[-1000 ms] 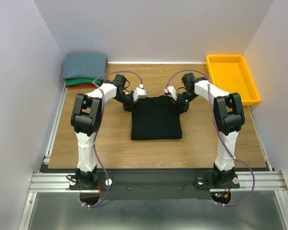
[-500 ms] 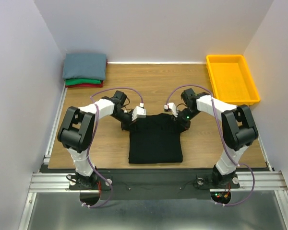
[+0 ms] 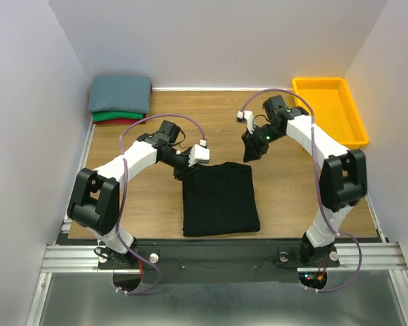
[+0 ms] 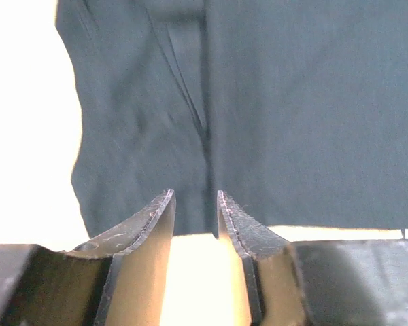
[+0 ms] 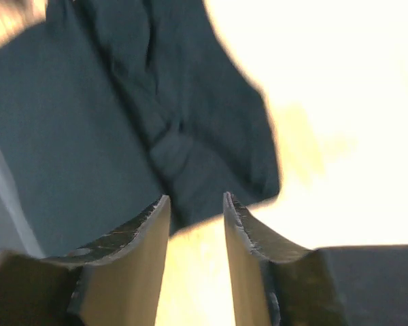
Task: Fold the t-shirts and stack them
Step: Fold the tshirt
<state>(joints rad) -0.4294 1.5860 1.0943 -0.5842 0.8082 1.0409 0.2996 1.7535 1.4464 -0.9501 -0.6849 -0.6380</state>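
From above, 3 folded t-shirts are already in a stack at the far left corner of the table: grey-blue on top, green under it, red at the bottom. The black t-shirt lies at mid-table, near the front edge, partly folded into a rectangle. I judge that folding is only partly done and that more is left before carrying the shirt to the stack. Its sides run near-to-far with a slight tilt. It looks almost square, so its long axis is hard to pick, and no collar shows. The left gripper is at its far left corner. The right gripper hangs just beyond the far right corner, apart from the cloth. The yellow bin sits far right

In the left wrist view, the left gripper is narrowly spread at the shirt's edge, and a crease runs away from it

In the right wrist view, the right gripper is parted and pinches nothing, with bunched black cloth beyond its tips
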